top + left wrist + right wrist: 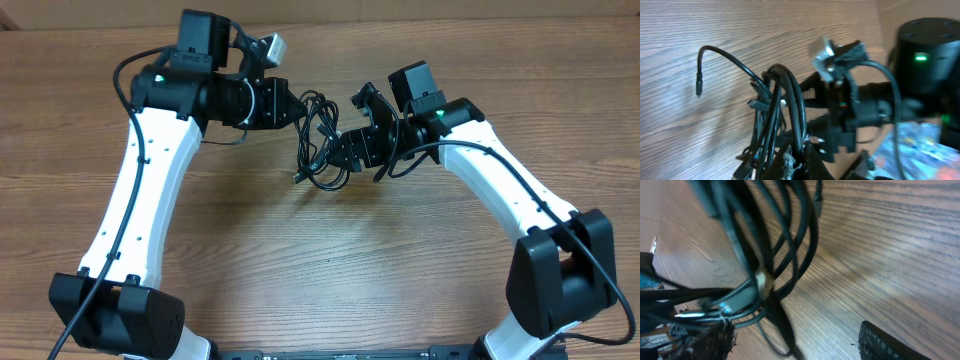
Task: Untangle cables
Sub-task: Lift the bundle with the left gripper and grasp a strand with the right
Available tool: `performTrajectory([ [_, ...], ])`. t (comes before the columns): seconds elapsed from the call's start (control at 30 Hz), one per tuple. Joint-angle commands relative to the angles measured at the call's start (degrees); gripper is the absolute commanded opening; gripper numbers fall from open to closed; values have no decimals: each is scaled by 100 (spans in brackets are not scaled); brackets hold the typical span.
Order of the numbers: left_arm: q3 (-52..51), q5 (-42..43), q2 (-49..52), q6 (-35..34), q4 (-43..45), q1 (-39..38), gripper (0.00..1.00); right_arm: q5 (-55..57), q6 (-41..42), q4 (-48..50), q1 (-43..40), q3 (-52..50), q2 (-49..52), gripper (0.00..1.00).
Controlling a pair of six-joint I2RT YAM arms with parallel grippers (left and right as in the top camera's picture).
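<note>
The cables (pixel 318 140) are a tangled bundle of thin black cords hanging well above the table between my two grippers. My left gripper (pixel 297 110) is at the bundle's upper left and is shut on a few strands. In the left wrist view, the cables (pixel 776 107) rise from its fingertips (pixel 802 161), and one loose plug end (pixel 698 85) arches out to the left. My right gripper (pixel 346 150) is at the bundle's right side. In the right wrist view its fingers (pixel 797 345) are spread wide, with the cables (pixel 765 255) and a silvery plug (pixel 762 282) near the left finger.
The wooden table (pixel 330 260) lies under both arms. The right arm's gripper and camera body (pixel 855 105) fill the right side of the left wrist view, close behind the bundle. Thicker black robot wires run along both white arms.
</note>
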Motion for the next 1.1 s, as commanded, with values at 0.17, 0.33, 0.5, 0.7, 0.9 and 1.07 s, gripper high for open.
performTrajectory([
  [0.17, 35, 1196, -81, 131, 46, 391, 4, 7, -483, 387, -11, 11, 149, 63],
  [0.33, 35, 1676, -81, 133, 50, 494, 4, -48, -483, 691, -9, 11, 186, 50],
  [0.5, 35, 1735, -81, 129, 136, 501, 4, -199, -514, 754, 17, 11, 188, 49],
  [0.7, 35, 2356, -81, 129, 136, 498, 4, -203, -505, 925, 24, 11, 188, 48],
  [0.9, 35, 2717, -81, 129, 133, 498, 4, -284, -501, 1095, 92, 11, 188, 28],
  [1.07, 35, 2164, -81, 129, 70, 498, 4, -262, 0, 1086, 48, 13, 186, 4],
])
